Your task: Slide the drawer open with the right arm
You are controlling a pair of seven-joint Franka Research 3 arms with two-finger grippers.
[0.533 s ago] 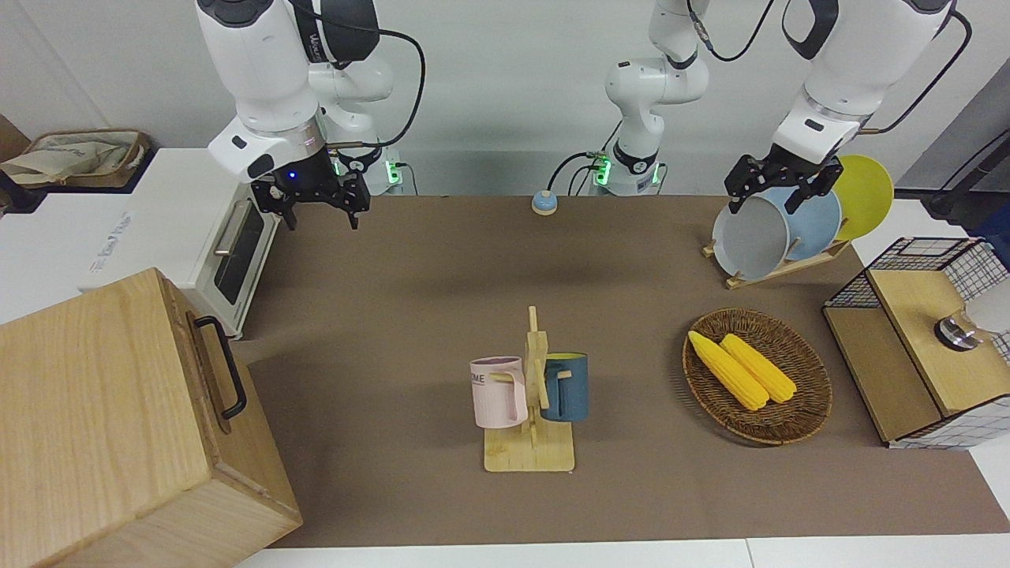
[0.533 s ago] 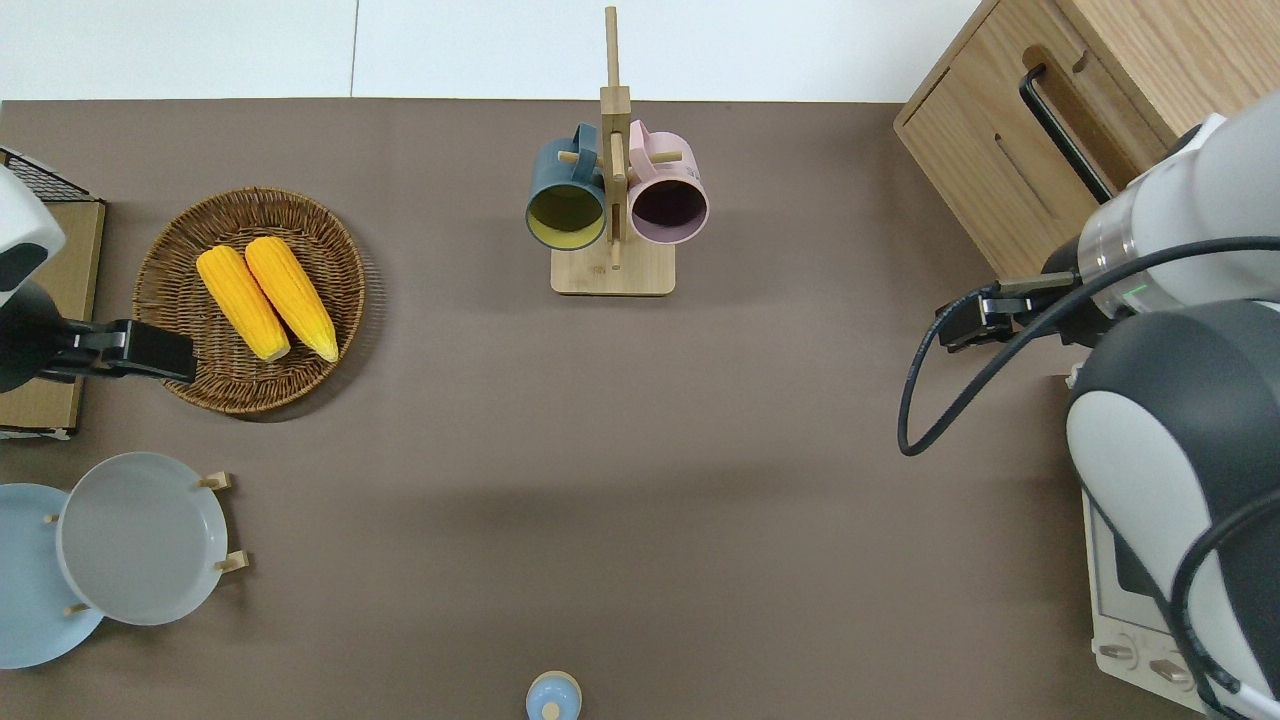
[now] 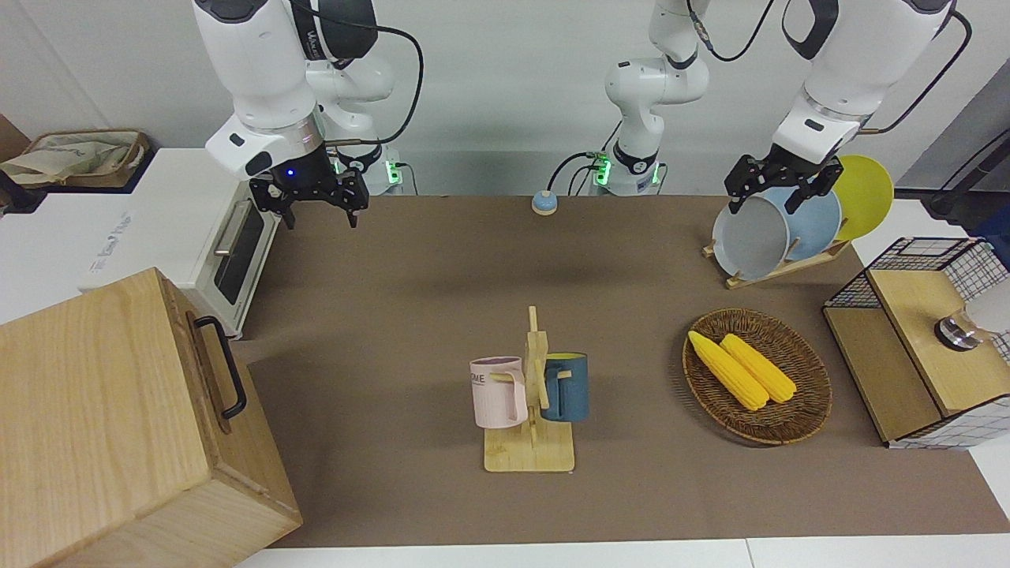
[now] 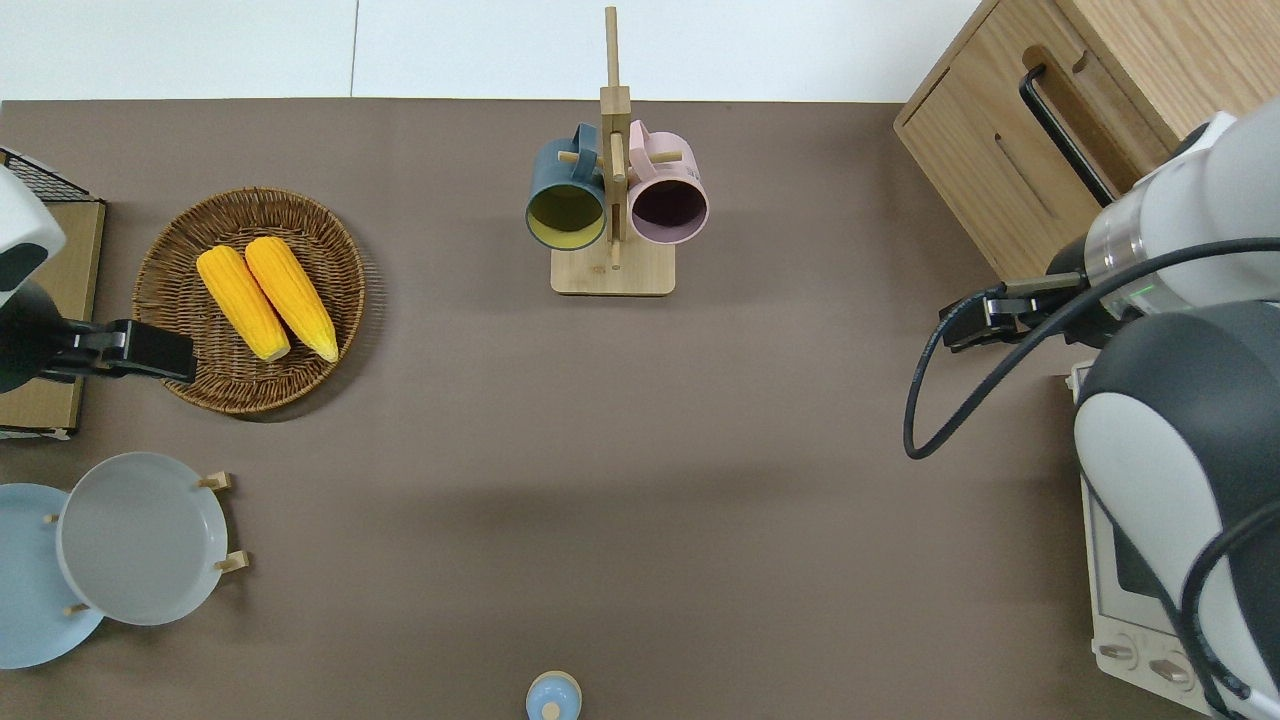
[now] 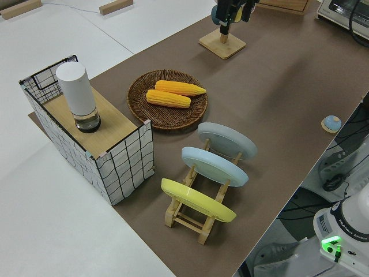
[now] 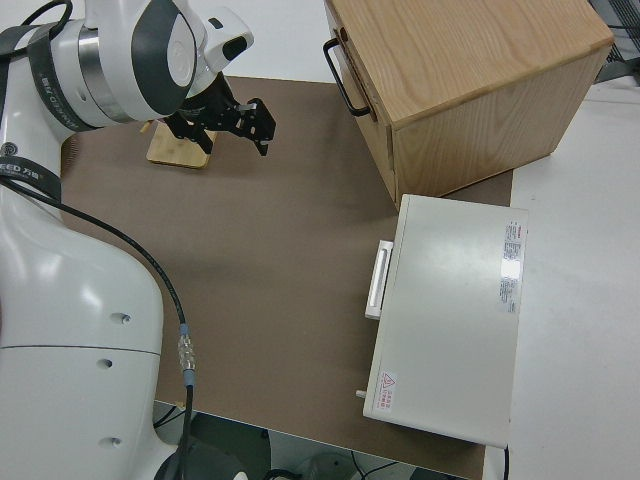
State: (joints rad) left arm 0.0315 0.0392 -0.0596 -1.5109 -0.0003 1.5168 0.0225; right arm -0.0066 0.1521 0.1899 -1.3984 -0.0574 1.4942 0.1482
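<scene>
The right arm's end effector point(image 3: 313, 207) hangs in the air with its black fingers point(image 6: 262, 122) spread apart and nothing between them, over bare brown worktop point(image 4: 640, 420) just off the nearest corner of the wooden cabinet point(image 4: 1010, 150), as the overhead view shows. Out from it, toward the edge of the worktop farthest from the robots, sits the drawer point(image 3: 207, 371), shut flush in the cabinet's face, its black U-shaped handle point(image 3: 223, 365) standing proud of the wood and well apart from the fingers. Close by on the robots' side of the end effector is the white toaster oven point(image 6: 450, 320). The drawer looks stiff and fairly light, likely to run smoothly if pulled straight out; a skewed pull could jam it or drag the whole cabinet. The handle's metal bar is thin, rigid and probably slick, so the best hold seems to be at its middle, fingers closing across the bar, with the approach still to be made. The left arm is parked
</scene>
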